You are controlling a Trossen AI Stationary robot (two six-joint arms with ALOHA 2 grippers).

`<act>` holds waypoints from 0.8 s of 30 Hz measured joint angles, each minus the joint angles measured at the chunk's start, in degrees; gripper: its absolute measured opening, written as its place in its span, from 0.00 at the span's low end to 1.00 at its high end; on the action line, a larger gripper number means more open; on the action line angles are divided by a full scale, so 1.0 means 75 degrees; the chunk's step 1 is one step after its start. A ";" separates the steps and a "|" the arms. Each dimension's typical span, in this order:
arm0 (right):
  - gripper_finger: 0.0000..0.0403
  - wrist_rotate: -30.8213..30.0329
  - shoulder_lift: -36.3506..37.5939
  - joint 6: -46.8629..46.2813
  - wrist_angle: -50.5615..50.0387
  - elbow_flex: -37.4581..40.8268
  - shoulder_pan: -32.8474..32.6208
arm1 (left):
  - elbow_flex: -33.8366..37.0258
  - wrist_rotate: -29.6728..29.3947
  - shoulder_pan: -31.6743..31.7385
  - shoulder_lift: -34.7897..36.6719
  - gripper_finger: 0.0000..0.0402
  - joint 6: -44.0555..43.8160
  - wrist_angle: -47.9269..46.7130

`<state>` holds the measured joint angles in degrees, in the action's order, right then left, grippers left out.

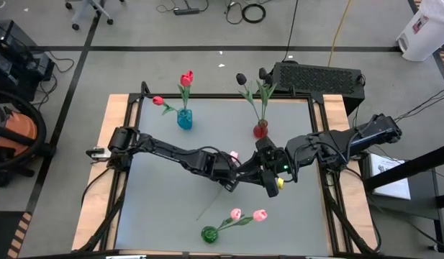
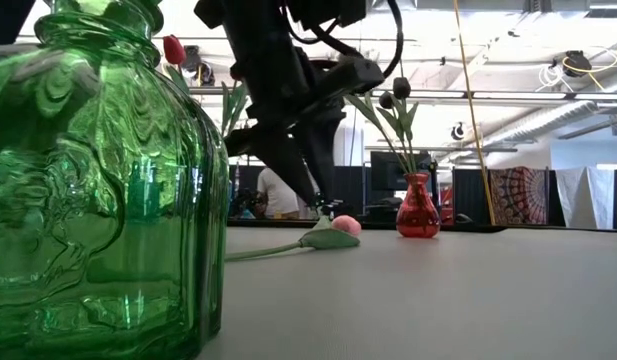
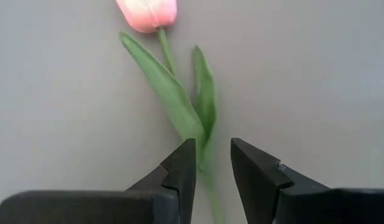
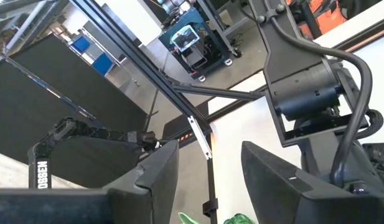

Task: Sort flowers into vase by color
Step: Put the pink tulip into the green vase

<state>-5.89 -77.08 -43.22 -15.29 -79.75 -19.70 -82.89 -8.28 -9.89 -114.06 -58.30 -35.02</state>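
Lying flat: pink tulip (image 3: 148, 12); left gripper (image 3: 213, 163) jaws astride stem.

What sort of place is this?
Probably a robotics lab or workshop: two robot arms work at a framed table, cables lie on the floor, and an open ceiling with pipes shows overhead.

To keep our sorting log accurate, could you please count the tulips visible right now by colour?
Red tulips: 2, in the blue vase
Black tulips: 2, in the red vase
Pink tulips: 3, two in the green vase, one lying on the table
Total: 7
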 joint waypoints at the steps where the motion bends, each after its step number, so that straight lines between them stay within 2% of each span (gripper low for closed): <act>1: 0.41 0.0000 0.0000 0.0000 0.0000 0.0000 0.0000 | 0.0000 -0.0067 0.0000 0.0000 0.27 0.0081 -0.0042; 15: 0.41 0.0000 0.0000 -0.0001 0.0000 0.0000 -0.0002 | 0.0003 -0.0165 -0.0026 0.0000 0.27 0.0238 -0.0272; 24: 0.41 0.0000 0.0000 0.0000 0.0000 0.0000 -0.0002 | 0.0003 -0.0123 -0.0382 0.0000 0.27 0.0020 -0.0256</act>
<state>-5.89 -77.08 -43.22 -15.29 -79.75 -19.72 -82.87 -9.20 -12.76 -114.06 -58.15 -36.94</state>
